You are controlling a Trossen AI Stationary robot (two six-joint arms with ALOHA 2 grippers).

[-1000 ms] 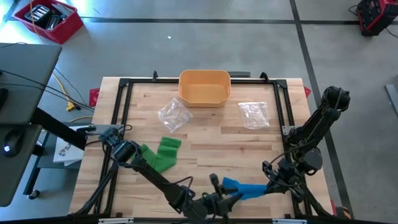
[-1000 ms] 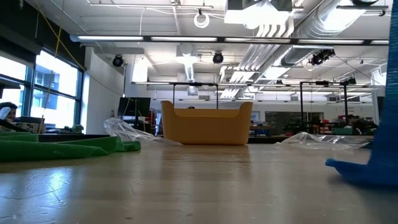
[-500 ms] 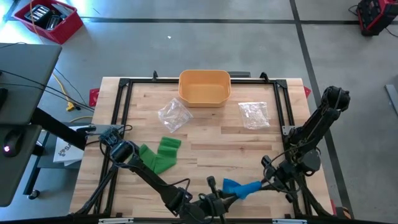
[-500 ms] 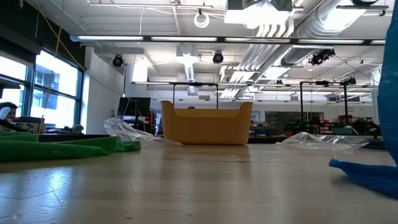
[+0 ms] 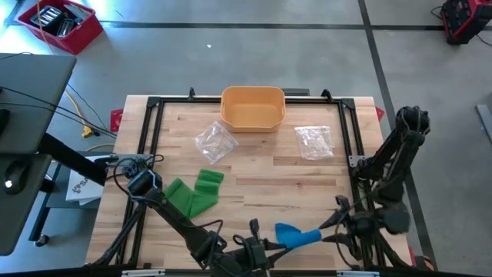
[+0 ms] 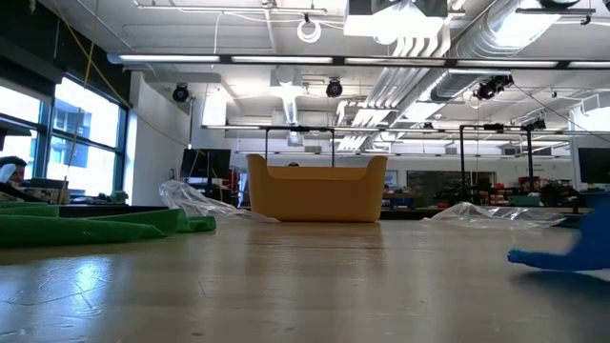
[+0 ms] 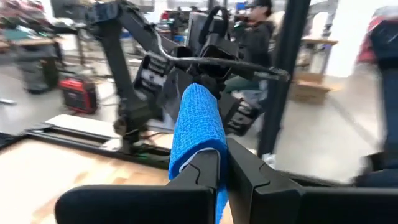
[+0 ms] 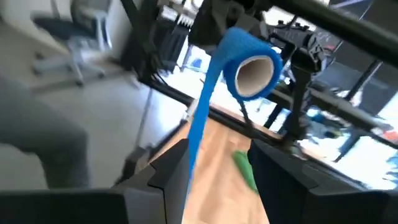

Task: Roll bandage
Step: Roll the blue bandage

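Held near the desk (image 5: 254,173) front edge, blue bandage (image 5: 298,235): left fingers (image 7: 202,171) clamped on it, right fingers (image 8: 171,165) part open; green bandage (image 5: 192,192) well apart.

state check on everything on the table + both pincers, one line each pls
blue bandage: partly unrolled, held by the left pincer only
left pincer: shut on the bandage, near table edge
right pincer: part open, near the bandage
green bandage: loose, unrolled, flat on table
orange bin: upright, empty
two plastic bags: crumpled, on table
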